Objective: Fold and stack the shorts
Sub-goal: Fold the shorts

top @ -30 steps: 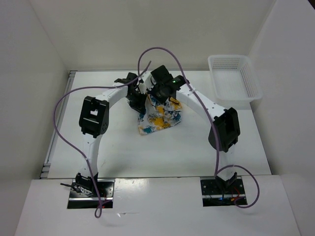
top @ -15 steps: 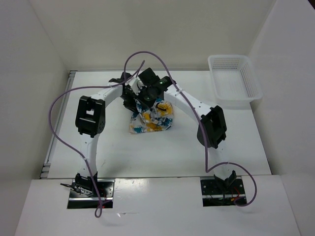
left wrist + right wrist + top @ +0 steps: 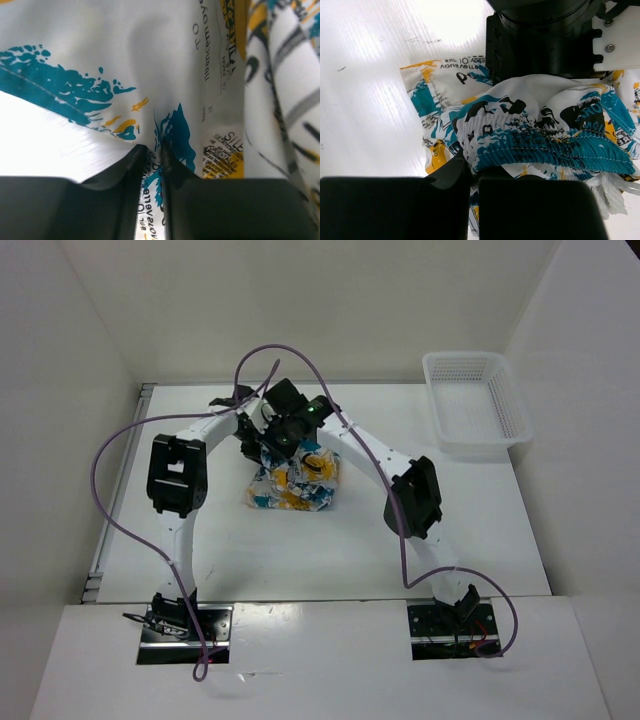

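Note:
The shorts point(image 3: 292, 483), white with teal, yellow-orange and black print, hang bunched from both grippers over the table's middle, their lower edge near the table. My left gripper point(image 3: 256, 440) is shut on a fold of the shorts point(image 3: 150, 90); the fabric runs between its fingertips point(image 3: 137, 152). My right gripper point(image 3: 287, 443) is shut on the gathered teal waistband point(image 3: 550, 142) of the shorts. The two grippers are close together at the top of the cloth.
A white mesh basket point(image 3: 476, 405) stands at the back right of the table. The table's white walls rise at left, back and right. Purple cables point(image 3: 270, 358) arch over both arms. The left arm's black wrist point(image 3: 540, 40) fills the right wrist view's top.
Both grippers have carried the hanging shorts to the left. The cloth stays held by both.

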